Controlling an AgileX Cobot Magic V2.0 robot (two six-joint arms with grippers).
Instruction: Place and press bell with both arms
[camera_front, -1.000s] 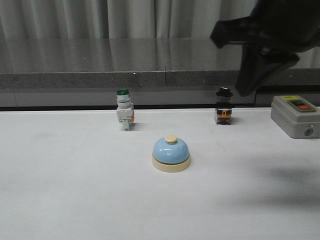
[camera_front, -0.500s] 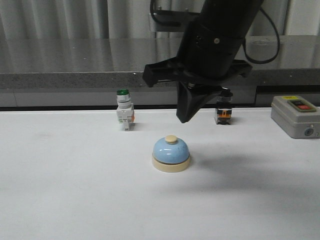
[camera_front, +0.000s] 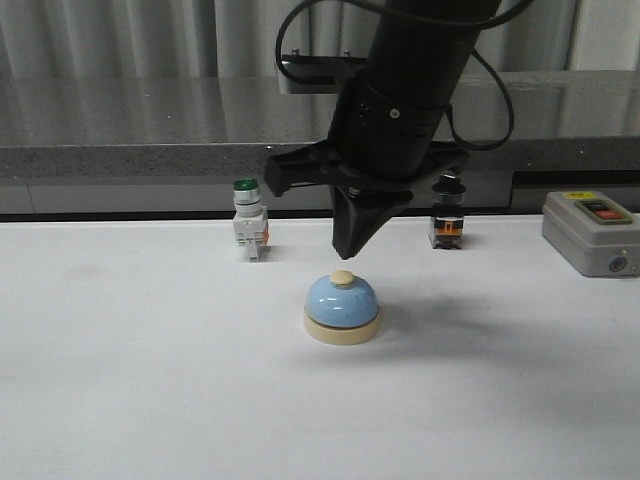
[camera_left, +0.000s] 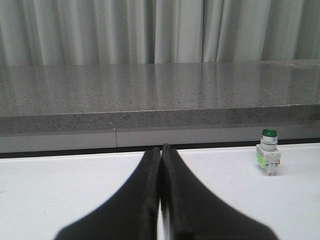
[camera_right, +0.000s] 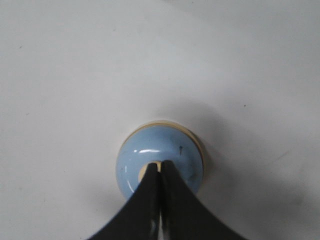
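The bell (camera_front: 342, 307), light-blue dome on a cream base with a cream knob, stands on the white table near the middle. My right gripper (camera_front: 344, 254) is shut and points straight down, its tips a little above the knob. In the right wrist view the shut tips (camera_right: 160, 163) lie over the knob of the bell (camera_right: 150, 150). My left gripper (camera_left: 160, 149) is shut and empty, well above the table; it shows only in the left wrist view. The bell is out of that view.
A green-capped white switch (camera_front: 249, 220) stands behind the bell to the left and shows in the left wrist view (camera_left: 268, 158). A black-capped switch (camera_front: 447, 222) stands behind to the right. A grey button box (camera_front: 592, 232) sits at the right edge. A grey ledge (camera_front: 150, 150) runs along the back.
My right arm has swung in from the upper right, moved left and come down until its shut tips hang just above the bell's knob. The bell has not moved.
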